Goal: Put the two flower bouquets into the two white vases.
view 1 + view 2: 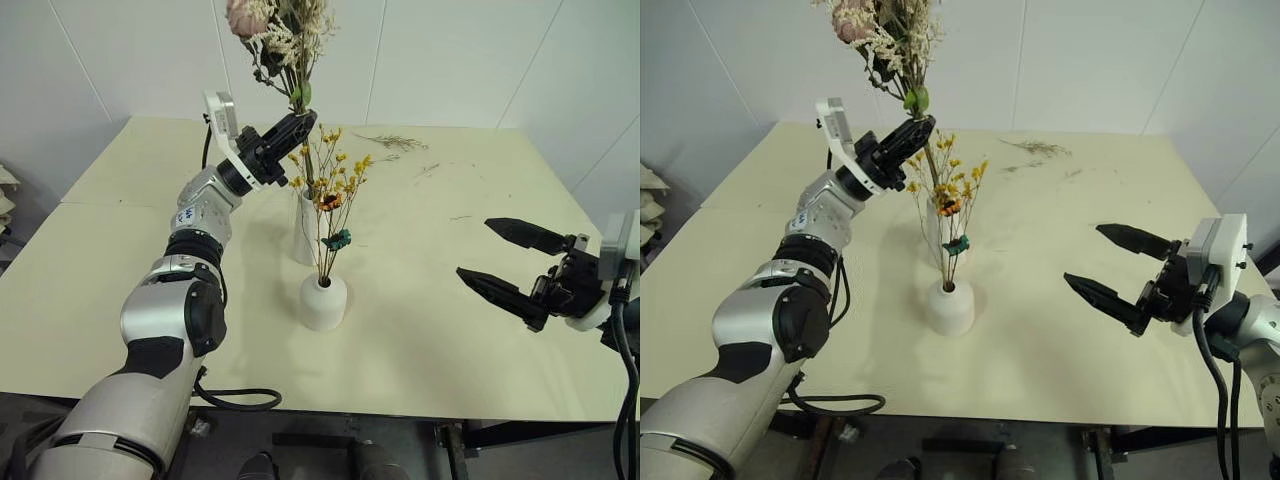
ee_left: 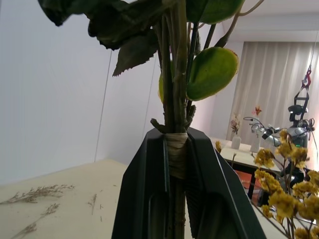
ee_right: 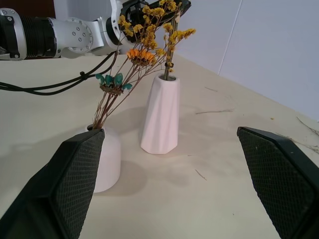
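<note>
Jaws: my left gripper (image 1: 296, 128) is squeezed tight on the bound stem of the rose bunch (image 1: 280, 35). My right gripper (image 1: 505, 262) is spread wide with nothing in it, hanging off to the right, well apart from the vases.

Rose bunch: I hold it upright over the tall vase (image 3: 160, 114). The pink rose and pale sprigs stick up high. From my right wrist view, the stem end looks like it is at or just inside the mouth of the tall vase. I cannot tell how deep it goes.

Tall vase: it stands on the table (image 1: 450, 330), just behind the short one. I think the rose stem is only starting to go in.

Short vase (image 1: 323, 302): it holds the yellow bunch (image 1: 330, 190), thin brown stems down in the small top hole. That one looks done.

Worry one: the yellow flowers lean right up by my left fingers and the rose stem. If I push down, they could catch and get dragged, or get pulled out of the short vase.

Worry two: the tall vase is thin. A sideways push from the stem could tip it into the short vase.

Worry three: the rose bunch is heavy on top. If I let go too soon, it may flop over and pull the tall vase down.

Table: some loose dry sprigs (image 1: 392, 142) lie at the far side. I leave them alone.
</note>
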Available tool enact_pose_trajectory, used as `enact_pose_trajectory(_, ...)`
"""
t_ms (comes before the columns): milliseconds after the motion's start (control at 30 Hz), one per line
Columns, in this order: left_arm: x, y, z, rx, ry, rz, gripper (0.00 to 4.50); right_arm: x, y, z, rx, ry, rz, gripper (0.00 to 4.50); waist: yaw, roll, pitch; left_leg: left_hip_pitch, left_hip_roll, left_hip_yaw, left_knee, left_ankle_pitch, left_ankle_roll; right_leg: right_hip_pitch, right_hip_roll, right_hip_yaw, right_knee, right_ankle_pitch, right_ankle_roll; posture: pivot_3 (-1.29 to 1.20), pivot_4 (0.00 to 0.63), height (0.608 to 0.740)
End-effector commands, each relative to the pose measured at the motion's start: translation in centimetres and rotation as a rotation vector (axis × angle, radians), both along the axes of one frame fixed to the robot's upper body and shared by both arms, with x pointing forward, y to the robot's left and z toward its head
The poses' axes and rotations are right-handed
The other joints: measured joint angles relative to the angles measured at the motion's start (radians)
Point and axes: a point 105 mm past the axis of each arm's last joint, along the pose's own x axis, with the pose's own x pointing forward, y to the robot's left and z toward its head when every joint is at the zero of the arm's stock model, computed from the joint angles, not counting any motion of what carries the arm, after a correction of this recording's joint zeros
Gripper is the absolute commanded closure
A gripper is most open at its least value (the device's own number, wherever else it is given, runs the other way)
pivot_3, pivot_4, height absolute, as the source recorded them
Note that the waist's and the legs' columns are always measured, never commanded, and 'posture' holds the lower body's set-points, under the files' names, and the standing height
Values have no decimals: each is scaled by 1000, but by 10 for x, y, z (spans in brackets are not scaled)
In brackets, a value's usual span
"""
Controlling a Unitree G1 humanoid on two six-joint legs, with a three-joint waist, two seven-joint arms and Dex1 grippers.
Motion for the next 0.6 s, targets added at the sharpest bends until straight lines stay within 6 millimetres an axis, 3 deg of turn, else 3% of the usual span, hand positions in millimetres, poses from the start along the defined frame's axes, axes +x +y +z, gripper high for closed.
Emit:
enact_pose_trajectory(33, 0, 0, 2, 14, -18, 15, 4371, -5, 6, 8, -11, -52, 22, 0, 0, 0, 0, 0, 0, 0, 0, 0, 0, 0, 0, 0, 0, 0, 0, 0, 150, 740)
enact_pose_trajectory(600, 1, -15, -16, 32, 41, -20, 4371, -4, 8, 7, -9, -54, 26, 0, 0, 0, 0, 0, 0, 0, 0, 0, 0, 0, 0, 0, 0, 0, 0, 0, 150, 740)
